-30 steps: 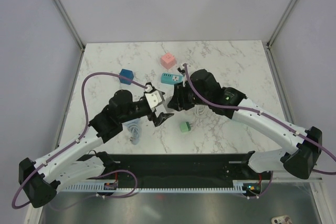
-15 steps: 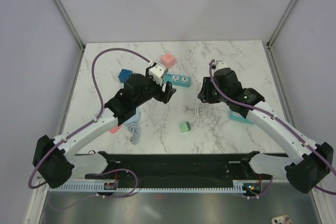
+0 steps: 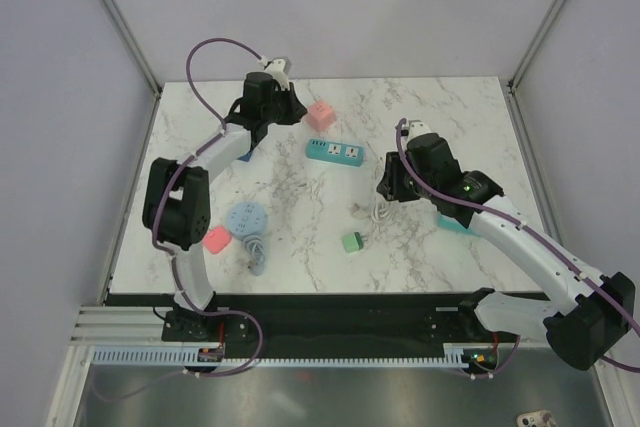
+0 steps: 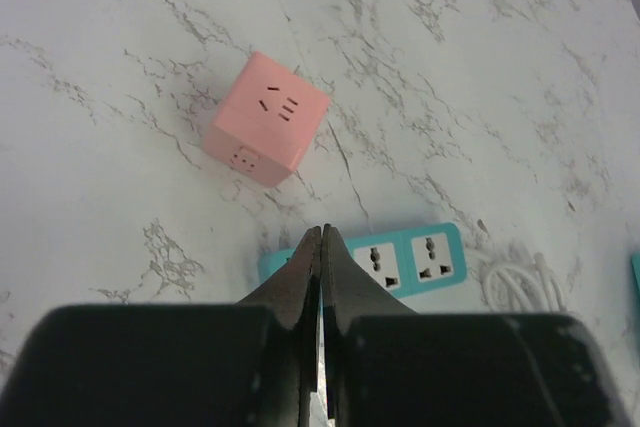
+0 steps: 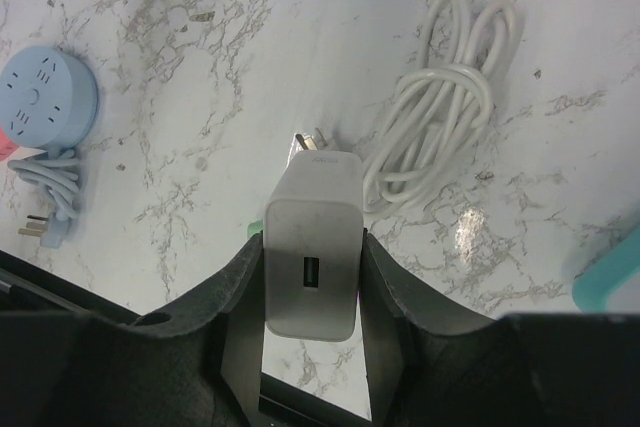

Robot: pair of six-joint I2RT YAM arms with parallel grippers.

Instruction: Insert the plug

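Note:
The plug (image 5: 312, 247) is a white USB charger block, and my right gripper (image 5: 312, 242) is shut on its sides. Its metal prongs (image 5: 308, 139) point away from me, above the marble. From above, the right gripper (image 3: 388, 187) hangs right of the table's middle, just below and to the right of the teal power strip (image 3: 334, 151). Two universal sockets show on the strip (image 4: 415, 259). At the back left my left gripper (image 3: 285, 107) is shut and empty, its tips (image 4: 322, 232) above the strip's left end, near the pink socket cube (image 4: 268, 117).
A white coiled cable (image 3: 380, 209) lies under the right gripper. A small green cube (image 3: 351, 242), a round blue socket (image 3: 245, 219) with its cord and a pink block (image 3: 216, 239) sit nearer the front. A teal piece (image 3: 455, 225) shows beside the right arm.
My left arm swung from the table's middle out to the back left and its jaws went from wide open to shut. The right arm drew back to the right with the plug, then held still.

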